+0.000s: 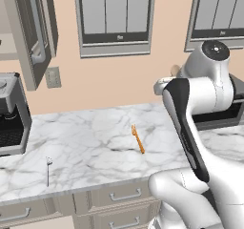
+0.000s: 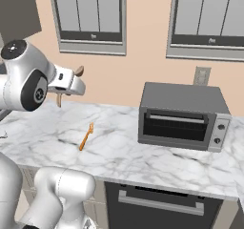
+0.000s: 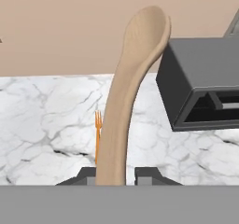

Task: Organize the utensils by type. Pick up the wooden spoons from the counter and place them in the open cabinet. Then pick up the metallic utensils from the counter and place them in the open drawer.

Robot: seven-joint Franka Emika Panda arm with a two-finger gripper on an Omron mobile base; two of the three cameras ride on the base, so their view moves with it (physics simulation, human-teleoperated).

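Hand view: end effector [image 3: 115, 175] clamps wooden spoon [image 3: 128, 92] by its lower handle, bowl up at frame centre.
Handling: light, stiff, smooth wood; may pivot.
Bench [image 1: 90, 147]: orange fork [image 1: 138, 138] mid-frame, silver utensil [image 1: 48, 168] lower left.

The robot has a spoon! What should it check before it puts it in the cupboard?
1. Wooden spoon held between the tool fingers: ok, shut on the handle.
2. Spoon lifted off the counter: ok, it is up in the air.
3. Cabinet door open: ok, it stands open at upper left.
4. Room on the cabinet shelf: cannot tell, the inside is barely in sight.
5. Orange fork and small silver utensil out of the way: ok, both lie flat on the counter.
6. Second wooden spoon's place: cannot tell.
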